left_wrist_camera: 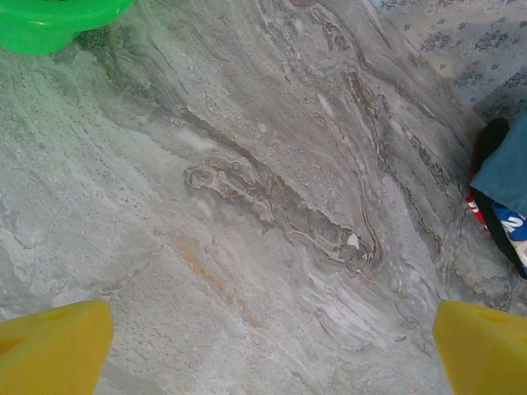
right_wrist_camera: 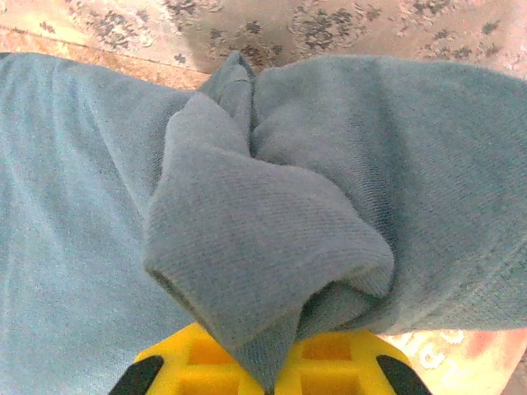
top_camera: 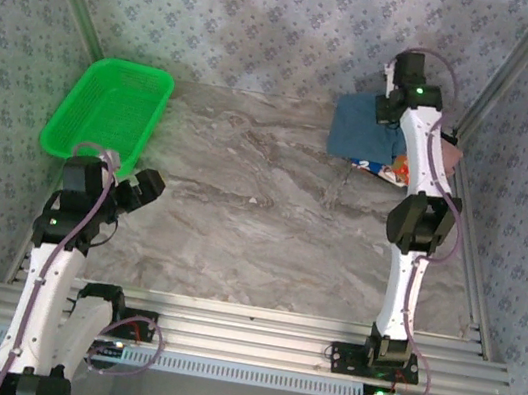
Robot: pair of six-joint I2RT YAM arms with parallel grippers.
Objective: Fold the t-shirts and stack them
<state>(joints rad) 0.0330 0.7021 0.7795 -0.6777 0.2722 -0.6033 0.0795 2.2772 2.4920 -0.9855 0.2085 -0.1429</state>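
Plainly, the teal-blue t-shirt (top_camera: 362, 125) was held up by the right jaws at the far right corner of the counter (top_camera: 243, 204), over other t-shirts (top_camera: 382, 169) whose printed edges (dark blue with white, and some red) poked out along its near side. From above it read as a roughly square pad with no strong long axis. In the right wrist view its cloth spread side to side, with a bunched ridge of fabric running straight back into the right jaws. Those jaws were closed on that ridge, yellow pads (right_wrist_camera: 329, 362) just visible beneath the pinched fold, and the right arm (top_camera: 412, 222) reached far out over the pile. The shirt therefore hung directly ahead of and under the right jaws, touching them. The left jaws, spread wide and holding nothing, hung over bare counter at the near left, near the green basket (top_camera: 106, 110) and well apart from the pile. Any coming tug or smoothing would probably fall to the right arm, much the nearer; the left would have to cross the whole counter.
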